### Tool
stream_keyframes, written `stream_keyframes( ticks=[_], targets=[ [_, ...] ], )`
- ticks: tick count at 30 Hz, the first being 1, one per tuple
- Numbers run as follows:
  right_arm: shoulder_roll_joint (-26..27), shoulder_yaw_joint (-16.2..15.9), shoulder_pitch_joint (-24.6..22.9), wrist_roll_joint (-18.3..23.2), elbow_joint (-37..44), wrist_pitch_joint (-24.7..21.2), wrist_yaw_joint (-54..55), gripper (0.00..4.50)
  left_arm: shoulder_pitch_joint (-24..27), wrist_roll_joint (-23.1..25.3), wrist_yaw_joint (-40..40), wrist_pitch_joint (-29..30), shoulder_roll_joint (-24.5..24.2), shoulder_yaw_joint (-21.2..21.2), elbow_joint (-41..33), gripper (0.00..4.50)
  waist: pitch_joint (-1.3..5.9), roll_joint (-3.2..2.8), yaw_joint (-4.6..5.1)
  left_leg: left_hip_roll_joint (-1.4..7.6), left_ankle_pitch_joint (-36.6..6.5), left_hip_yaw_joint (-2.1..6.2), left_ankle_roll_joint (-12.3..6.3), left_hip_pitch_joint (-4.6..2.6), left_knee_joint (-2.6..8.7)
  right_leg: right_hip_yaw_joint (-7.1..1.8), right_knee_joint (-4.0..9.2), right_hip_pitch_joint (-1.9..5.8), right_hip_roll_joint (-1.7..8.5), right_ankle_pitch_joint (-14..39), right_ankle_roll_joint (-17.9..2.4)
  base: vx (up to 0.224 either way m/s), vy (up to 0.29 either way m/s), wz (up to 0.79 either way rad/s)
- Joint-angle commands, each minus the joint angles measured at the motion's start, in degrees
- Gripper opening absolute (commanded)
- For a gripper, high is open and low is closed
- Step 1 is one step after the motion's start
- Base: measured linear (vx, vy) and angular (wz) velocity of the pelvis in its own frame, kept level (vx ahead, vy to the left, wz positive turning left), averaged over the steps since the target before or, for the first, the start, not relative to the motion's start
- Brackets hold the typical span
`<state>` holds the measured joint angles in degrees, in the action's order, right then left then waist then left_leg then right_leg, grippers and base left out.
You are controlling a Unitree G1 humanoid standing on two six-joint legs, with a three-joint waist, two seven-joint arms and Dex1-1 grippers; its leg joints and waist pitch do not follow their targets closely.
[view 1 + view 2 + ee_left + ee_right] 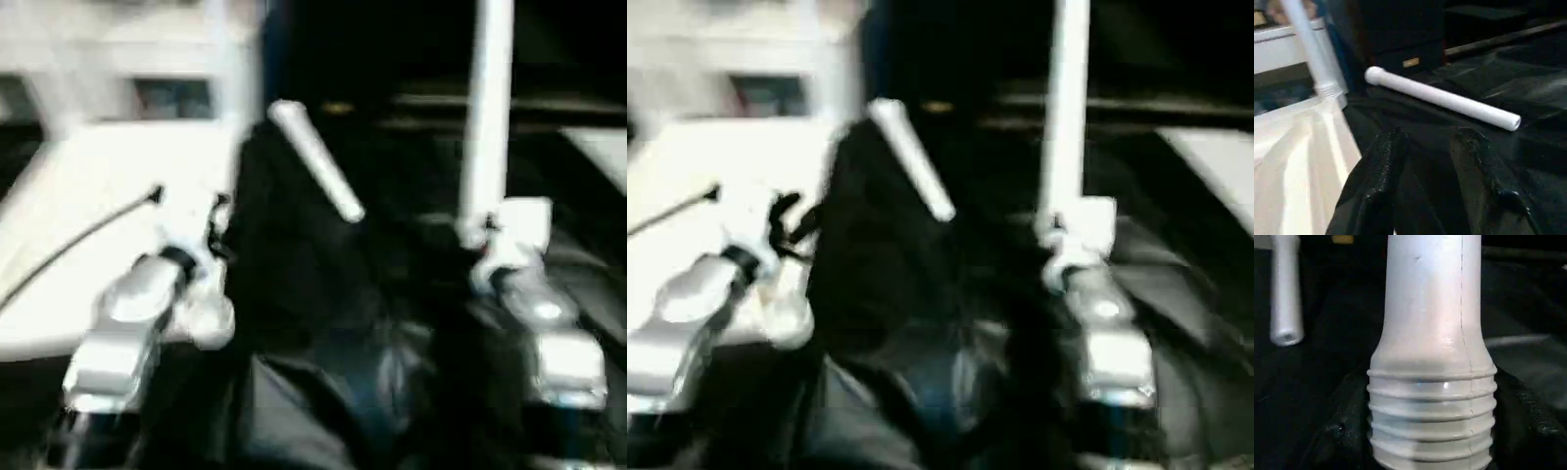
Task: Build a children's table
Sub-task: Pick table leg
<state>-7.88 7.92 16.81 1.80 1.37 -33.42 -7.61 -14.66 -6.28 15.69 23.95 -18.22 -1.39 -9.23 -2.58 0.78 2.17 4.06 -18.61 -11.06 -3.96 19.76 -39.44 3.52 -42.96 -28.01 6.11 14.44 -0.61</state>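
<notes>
My right end effector pinches a white tapered plastic leg by its threaded end; my left end effector is spread, seemingly empty. Tilting could cross-thread the leg.

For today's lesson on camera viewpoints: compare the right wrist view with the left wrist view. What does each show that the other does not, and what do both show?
Right wrist view alone: the threaded end of the held leg, ribbed, between the right gripper's black fingers.

Left wrist view alone: the white tabletop, with an upright leg at its corner, and the left gripper, holding nothing.

Both: the loose leg lying on the black sheet.
</notes>
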Motion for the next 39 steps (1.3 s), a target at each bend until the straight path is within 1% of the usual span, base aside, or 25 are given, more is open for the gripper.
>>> stream_keyframes(
  ticks=[1, 2, 3, 4, 5, 6, 7, 8, 9, 10, 11, 13, 14, 16, 17, 18, 19, 20, 21, 23, 24, 25, 26, 30, 39],
  targets=[
    [-1.98, -1.39, 1.53, -0.26, -1.47, 0.17, -1.89, 2.74, 1.29, 0.23, -1.07, 0.93, 0.93, 0.26, -2.41, 1.89, 3.81, 0.11, 0.41, 6.96, 29.69, 5.52, -21.01, -5.02, 7.83, 2.40, 1.59, -1.55, -1.15, 0.93, 0.40, -0.036, 0.166, -0.24],
    [-2.12, -2.38, 2.29, -0.24, -3.12, 1.20, -3.21, 2.74, 2.97, 0.26, -2.11, 1.56, 1.62, 0.19, -3.76, 1.89, 5.40, 2.60, -0.40, 4.58, 24.88, 3.71, -14.70, -4.22, 4.82, -0.63, 6.72, 1.77, 4.76, -6.59, -1.21, 0.016, 0.092, -0.16],
    [-2.12, -2.39, 2.30, -0.24, -3.14, 1.22, -3.22, 2.74, 2.99, 0.26, -2.12, 1.57, 1.63, 0.19, -3.78, 1.89, 6.34, 4.97, -1.55, 2.64, 12.55, 3.41, -9.72, 1.54, 0.53, -6.49, 8.86, 7.99, 11.46, -9.79, -2.15, 0.006, 0.124, -0.19],
    [-2.00, -2.64, 2.70, -0.20, -3.70, 1.60, -3.70, 2.74, 3.84, 0.47, -2.38, 1.67, 1.76, 0.31, -4.41, 1.89, 4.97, 3.85, -2.34, 4.90, -2.56, 9.46, 2.02, 5.90, -6.58, -11.66, 13.55, 10.03, 19.85, -8.23, -11.34, 0.006, 0.124, -0.19],
    [-1.82, -3.25, 3.31, -0.20, -4.15, 2.44, -4.56, 2.74, 5.21, 1.06, -2.87, 1.11, 1.89, 0.56, -5.44, 1.89, 3.99, 3.04, -2.32, 5.10, -2.06, 10.84, 10.93, 6.64, -6.09, -7.33, 13.18, 10.78, 15.49, -8.02, -18.62, -0.033, 0.191, -0.34],
    [-1.62, -3.41, 3.56, -0.14, -4.23, 2.38, -4.82, 2.74, 5.74, 1.48, -3.43, 1.31, 1.99, 0.62, -5.92, 1.89, 2.41, 2.79, -2.59, 5.12, 2.55, 9.74, 14.39, 3.95, -0.78, -0.16, 13.47, 8.32, 8.09, -1.43, -19.64, -0.042, 0.201, -0.32],
    [-1.48, -3.46, 3.63, -0.04, -4.22, 2.27, -4.89, 2.74, 6.05, 1.71, -3.80, 1.56, 2.07, 0.61, -6.20, 1.89, 2.00, 2.02, -2.68, 4.93, 4.89, 8.94, 13.87, 2.12, 2.79, 2.29, 13.43, 6.99, 4.01, 5.73, -17.58, -0.042, 0.201, -0.32],
    [-1.43, -3.83, 3.66, 0.32, -4.19, 2.38, -5.18, 2.74, 6.21, 2.37, -4.09, 0.84, 1.95, 0.74, -6.20, 1.89, 2.54, -1.60, -2.03, 8.01, 2.64, 10.00, 12.32, 0.94, 8.13, 2.23, 8.77, 5.98, -2.30, 8.35, -10.69, -0.073, 0.191, 0.09],
    [-1.55, -4.21, 3.69, 0.70, -4.24, 2.54, -5.42, 2.74, 6.34, 2.90, -4.26, 0.32, 1.91, 0.81, -6.27, 1.89, 3.38, -1.90, -1.09, 12.84, 3.50, 11.74, 15.13, -0.18, 9.22, 0.78, 6.08, 5.88, -1.36, -0.69, -7.03, -0.084, 0.158, 0.20],
    [-1.58, -4.73, 3.72, 0.85, -4.56, 2.70, -5.63, 2.74, 6.61, 3.43, -4.75, 0.43, 2.05, 0.80, -6.52, 1.89, 2.77, -2.39, -1.36, 12.63, 2.08, 11.67, 17.66, 0.25, 9.85, 0.64, 5.86, 5.83, -1.67, -2.43, -6.22, -0.084, 0.158, 0.20],
    [-1.53, -5.20, 3.82, 0.99, -4.95, 2.91, -5.99, 2.74, 6.76, 3.70, -5.25, 0.41, 2.33, 0.71, -6.48, 1.89, 2.50, -1.86, -1.46, 15.54, -2.51, 12.98, 18.13, -1.01, 11.37, 0.59, 4.17, 4.31, -1.81, 1.51, -2.89, -0.060, 0.125, 0.16],
    [-1.32, -5.66, 3.88, 1.00, -5.25, 3.01, -6.34, 2.74, 6.98, 3.71, -5.96, 0.76, 2.80, 0.42, -6.43, 1.89, 2.93, -1.59, -1.86, 16.78, -0.81, 14.03, 14.27, -1.86, 11.59, 0.47, 2.67, 3.38, -1.61, 4.77, -1.86, -0.054, 0.043, 0.15],
    [-1.21, -5.74, 3.94, 0.92, -5.35, 3.09, -6.47, 2.74, 6.98, 3.70, -6.23, 1.02, 2.91, 0.32, -6.36, 1.89, 3.57, -1.21, -2.46, 17.11, 4.50, 14.20, 8.44, -2.52, 11.33, 0.29, 2.00, 2.77, -1.41, 6.19, -2.54, -0.062, -0.028, 0.11],
    [-1.01, -5.86, 4.06, 0.95, -5.51, 3.40, -7.03, 2.74, 6.71, 2.69, -6.47, 0.96, 3.52, -0.26, -6.54, 1.89, 4.09, -0.66, -3.39, 15.73, 11.25, 13.38, -0.81, -2.66, 11.12, 0.13, 2.48, 2.99, -1.29, 5.31, -5.34, -0.067, -0.095, 0.07],
    [-1.04, -5.94, 4.05, 0.97, -5.52, 3.42, -7.10, 2.74, 6.59, 2.05, -6.52, 1.12, 3.90, -0.63, -6.64, 1.89, 3.86, 0.31, -3.59, 13.52, 11.36, 12.02, -8.95, -1.76, 10.87, -0.66, 4.25, 4.01, -0.86, 2.58, -9.17, -0.083, -0.156, 0.01],
    [-1.12, -6.01, 4.04, 1.13, -5.52, 3.49, -7.44, 2.74, 6.26, 2.01, -6.27, 1.69, 3.65, -0.53, -6.58, 1.89, 3.53, 2.21, -4.09, 8.89, 7.16, 8.84, -13.08, 1.02, 9.18, -2.47, 8.45, 6.32, 0.95, -3.09, -17.12, -0.094, -0.180, -0.01],
    [-1.38, -6.24, 4.03, 1.58, -5.55, 3.63, -7.94, 2.74, 5.73, 2.17, -5.78, 2.74, 3.22, -0.31, -6.49, 1.89, 3.82, 3.48, -5.12, 4.16, 6.07, 5.50, -12.41, 3.93, 5.31, -3.57, 11.68, 8.72, 2.69, -5.45, -20.95, -0.094, -0.180, -0.01],
    [-1.93, -6.86, 3.88, 2.29, -5.13, 3.97, -9.55, 2.74, 4.82, 2.06, -5.02, 2.62, 2.86, -0.20, -6.44, 1.89, 3.76, 4.62, -7.59, 2.80, 2.75, 3.48, -4.14, 4.35, 0.18, -4.82, 14.01, 9.55, 6.09, -0.59, -18.40, -0.100, -0.179, -0.01],
    [-2.22, -7.17, 3.78, 2.76, -4.87, 4.10, -10.50, 2.74, 4.32, 1.86, -4.58, 2.53, 2.77, -0.20, -6.42, 1.89, 2.56, 4.47, -7.97, 3.93, 5.80, 3.64, 2.37, 4.80, 2.28, -4.43, 13.90, 9.18, 5.59, 6.18, -10.38, -0.097, -0.170, -0.05],
    [-2.57, -7.10, 3.22, 6.91, -3.19, 2.72, -15.69, 2.74, 1.87, -1.70, -2.12, 3.38, 3.69, -0.92, -5.90, 1.89, 2.40, 3.13, -8.22, 7.11, 2.57, 4.37, 4.83, 3.39, 6.04, -4.50, 13.46, 8.95, 5.11, 16.57, -3.07, -0.094, -0.157, -0.07],
    [-2.60, -6.66, 2.51, 10.20, -1.89, 2.04, -19.42, 2.74, -0.19, -5.95, 0.01, 4.18, 5.09, -1.97, -5.39, 1.89, 2.48, 2.32, -8.16, 7.85, 0.24, 4.04, 5.91, 2.51, 8.04, -2.94, 13.11, 8.72, 2.61, 18.11, -1.58, -0.092, -0.099, 0.00],
    [-2.33, -5.65, 1.86, 13.70, -0.88, 1.01, -22.61, 2.74, -2.25, -10.77, 2.07, 5.60, 6.80, -3.26, -4.99, 1.89, 2.33, 2.51, -8.22, 8.12, -2.16, 3.75, 6.30, 1.98, 8.41, -2.69, 13.45, 8.30, 2.22, 19.78, -1.08, -0.092, -0.099, 0.00],
    [-2.21, -4.85, 1.59, 15.80, -0.44, 0.37, -24.45, 2.74, -3.63, -13.75, 3.22, 6.55, 8.00, -4.05, -4.71, 2.17, 2.25, 2.22, -8.44, 8.60, -5.35, 3.38, 6.79, 0.92, 9.17, -2.14, 13.69, 7.85, 1.75, 20.43, -2.41, -0.086, -0.048, 0.08],
    [-3.81, -5.16, 0.42, 21.42, 2.05, -2.18, -31.81, 2.74, -9.57, -27.41, 8.08, 16.51, 13.07, -5.35, -3.46, 2.24, 2.14, 1.34, -8.76, 9.69, -7.08, 3.08, 8.84, 0.68, 9.82, -1.96, 13.30, 7.62, 1.84, 18.80, -4.29, -0.033, -0.007, 0.03],
    [-5.10, -4.75, -0.20, 33.87, 7.94, -10.76, -40.60, 2.74, -18.93, -37.97, 7.95, 23.36, 21.36, -9.21, 8.32, 2.96, 3.20, 2.28, -9.07, 9.49, 3.24, 2.46, 7.03, 1.56, 9.32, -2.00, 11.37, 9.32, 2.22, -1.69, -8.90, 0.000, 0.000, 0.00]
  ],
)
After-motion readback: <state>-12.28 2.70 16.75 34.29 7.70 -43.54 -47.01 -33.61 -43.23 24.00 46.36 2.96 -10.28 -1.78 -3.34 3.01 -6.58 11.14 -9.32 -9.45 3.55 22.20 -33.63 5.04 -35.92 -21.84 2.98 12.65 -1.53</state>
